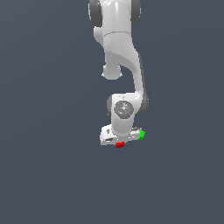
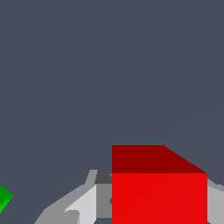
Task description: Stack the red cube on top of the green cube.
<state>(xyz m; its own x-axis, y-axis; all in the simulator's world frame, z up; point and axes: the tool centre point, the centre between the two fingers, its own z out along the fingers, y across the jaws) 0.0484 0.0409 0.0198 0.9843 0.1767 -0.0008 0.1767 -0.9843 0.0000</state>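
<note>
The end effector [image 1: 117, 141] was low over the tabletop [image 1: 52, 175], its fingers [image 2: 83, 205] flanking the red cube [image 1: 120, 145]; whether they had clamped it I cannot tell. The green cube [image 1: 141, 134] sat near, at about two o'clock from the red cube. Stacking looked undone: lift, carry and placement remained.

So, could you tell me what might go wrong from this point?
1. The red cube sits right at the gripper, but the pictures do not show whether the jaws are closed on it; lifting now might leave it behind.
2. The green cube lies close beside the hand in the exterior view, so a sideways move could knock it.
3. In the wrist view only a corner of the green cube shows, making alignment for stacking uncertain.
</note>
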